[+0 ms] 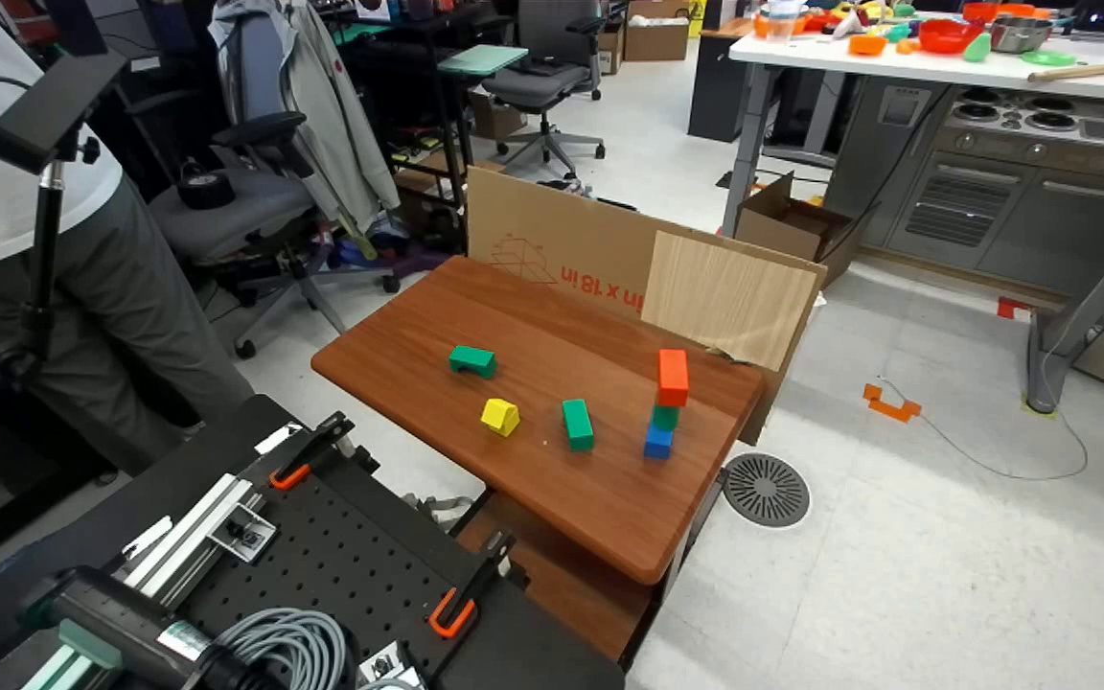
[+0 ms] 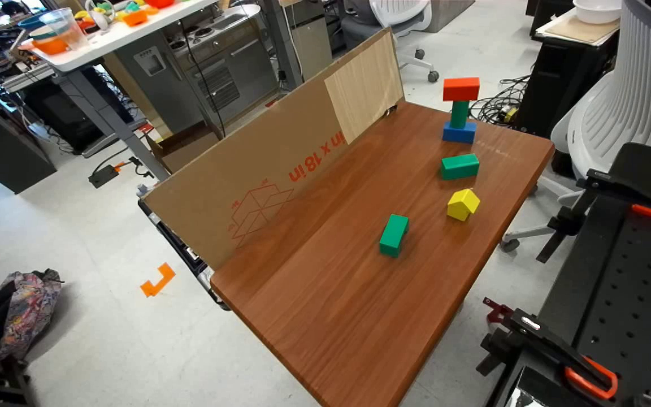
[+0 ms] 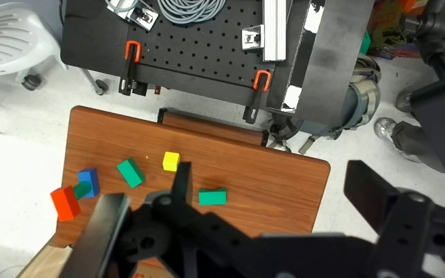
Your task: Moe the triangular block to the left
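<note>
On the wooden table (image 2: 325,305) the broadest free room lies beyond the arched green block (image 2: 394,234), on the side away from the stacked tower (image 2: 459,115). A cardboard panel (image 2: 218,198) stands upright along one long edge and blocks entry there; the opposite long edge lies free, with two clamps (image 3: 129,69) jutting from the black bench (image 3: 203,85) into the gap alongside. The tower, tallest of the pieces, obstructs a low pass near its end. Between it and the yellow block (image 2: 462,203) sits the plain green block (image 1: 578,425). Bare wood surrounds the yellow block, leaving room to reach down around it.
</note>
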Robot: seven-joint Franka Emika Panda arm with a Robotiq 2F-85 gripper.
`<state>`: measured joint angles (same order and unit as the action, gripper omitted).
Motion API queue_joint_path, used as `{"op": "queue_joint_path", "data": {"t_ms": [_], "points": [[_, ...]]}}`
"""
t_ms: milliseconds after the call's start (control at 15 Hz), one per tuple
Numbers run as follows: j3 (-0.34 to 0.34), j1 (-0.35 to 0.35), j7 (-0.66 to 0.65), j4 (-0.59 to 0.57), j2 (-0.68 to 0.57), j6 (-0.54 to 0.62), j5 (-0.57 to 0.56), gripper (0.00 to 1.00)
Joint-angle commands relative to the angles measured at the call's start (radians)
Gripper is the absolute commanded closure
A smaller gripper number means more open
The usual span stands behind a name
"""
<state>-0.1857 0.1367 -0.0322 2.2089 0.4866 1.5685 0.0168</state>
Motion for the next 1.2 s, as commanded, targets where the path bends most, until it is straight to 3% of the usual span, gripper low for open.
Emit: {"op": "queue_joint_path", "data": {"t_ms": [0, 67, 600, 1133], "points": [[0.002, 0.003, -0.033, -0.005, -0.002, -0.017, 0.000, 0.00], [0.002, -0.007, -0.028, 0.043, -0.071, 0.090, -0.019, 0.00], [0.032, -0.030, -0.078, 0.116, -0.319, 0.446, -0.048, 0.00], [0.105, -0.081, -0.132, 0.107, -0.519, 0.582, -0.078, 0.00]]}}
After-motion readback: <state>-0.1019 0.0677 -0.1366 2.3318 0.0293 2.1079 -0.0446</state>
